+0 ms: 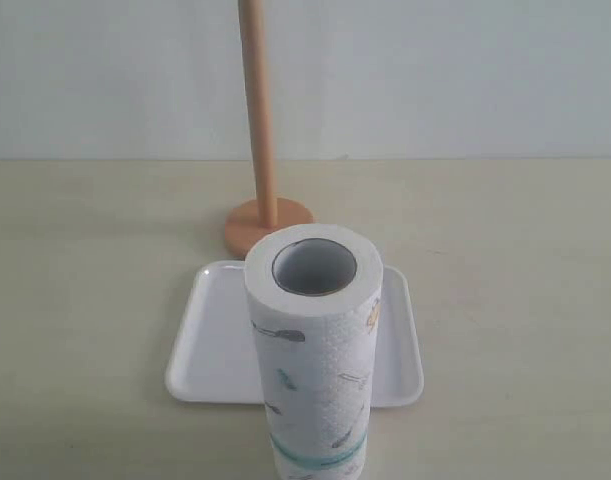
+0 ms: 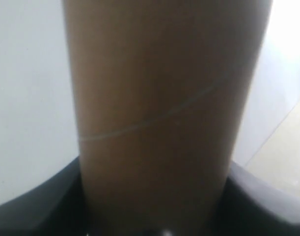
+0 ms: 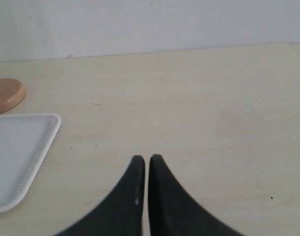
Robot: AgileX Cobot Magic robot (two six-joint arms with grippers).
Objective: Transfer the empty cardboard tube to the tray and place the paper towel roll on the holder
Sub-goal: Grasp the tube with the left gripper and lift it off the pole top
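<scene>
Pale tabletop (image 3: 213, 113) open beside tray (image 3: 46, 142) rim; right jaws closed, left jaws clamping cardboard tube (image 2: 159, 123).

The exterior view is lit softly and evenly. It is rendered bright and slightly washed out, with little contrast between the pale table (image 1: 75, 300) and the wall. Only faint, diffuse shadows are cast under the rim of the tray (image 1: 200, 350) and around the base of the holder (image 1: 257, 120). The hollow core of the paper towel roll (image 1: 313, 350) is shaded grey. In the left wrist view the cardboard tube (image 2: 159, 113) is shown dim and badly out of focus, while the background on one side of it is blown out to white glare. The right wrist view is sharp and evenly lit; the right gripper (image 3: 147, 158) is reduced to a near-black silhouette with almost no surface detail.
</scene>
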